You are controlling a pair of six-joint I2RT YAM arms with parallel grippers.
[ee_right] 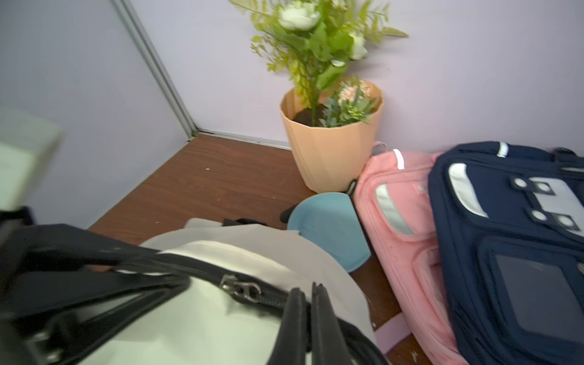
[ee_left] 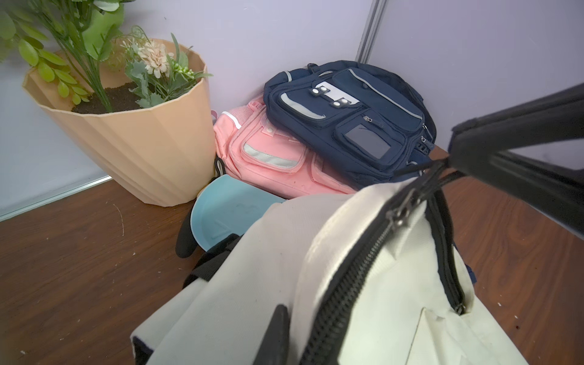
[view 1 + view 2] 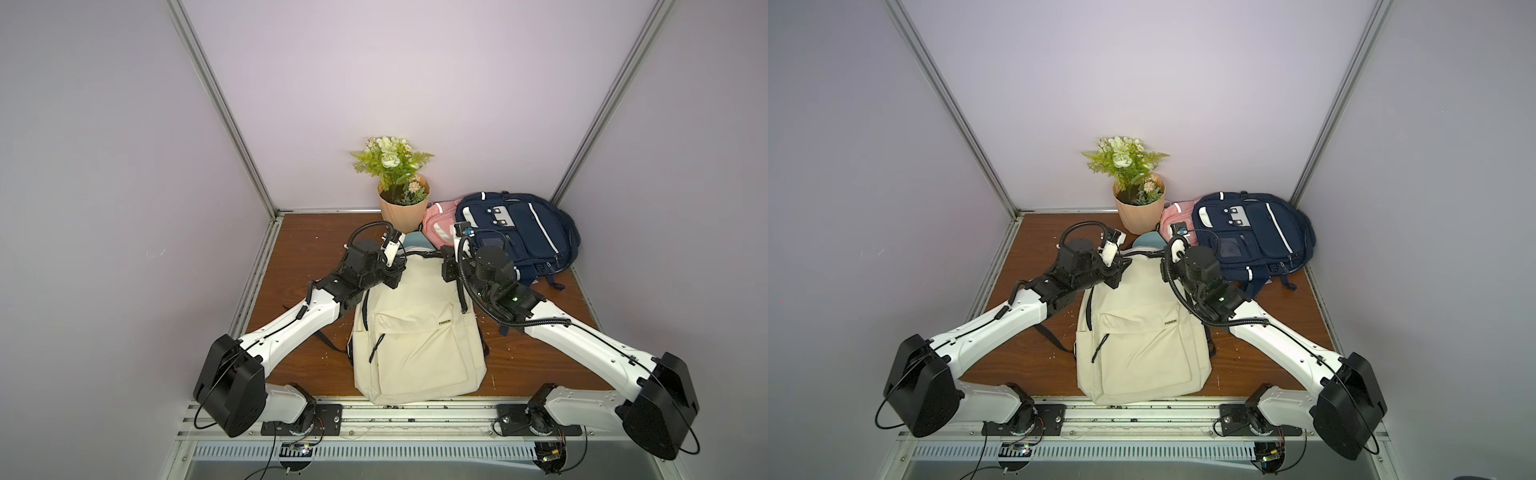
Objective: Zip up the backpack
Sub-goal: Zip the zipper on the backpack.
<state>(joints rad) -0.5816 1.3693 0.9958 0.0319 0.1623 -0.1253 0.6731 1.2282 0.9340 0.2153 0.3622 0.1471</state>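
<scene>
The cream canvas backpack (image 3: 415,340) lies flat on its back in the middle of the wood-grain tabletop (image 3: 299,257), its rounded top towards the rear wall; a black coil zipper (image 2: 347,290) arches over that top, carrying a small metal slider (image 1: 240,292). The right gripper (image 1: 308,289) sits at the bag's top right corner, its flat black fingers pressed together on the zipper just beside the slider. The left gripper (image 3: 395,274) is at the top left corner; only one matte finger (image 2: 275,331) shows against the cloth, so its closure cannot be told. Behind stand a faceted peach plant pot (image 3: 401,212) of artificial flowers (image 3: 390,160), a pale blue shallow dish (image 2: 227,208), and a padded navy backpack (image 3: 515,232) overlapping a pink backpack (image 3: 438,224).
</scene>
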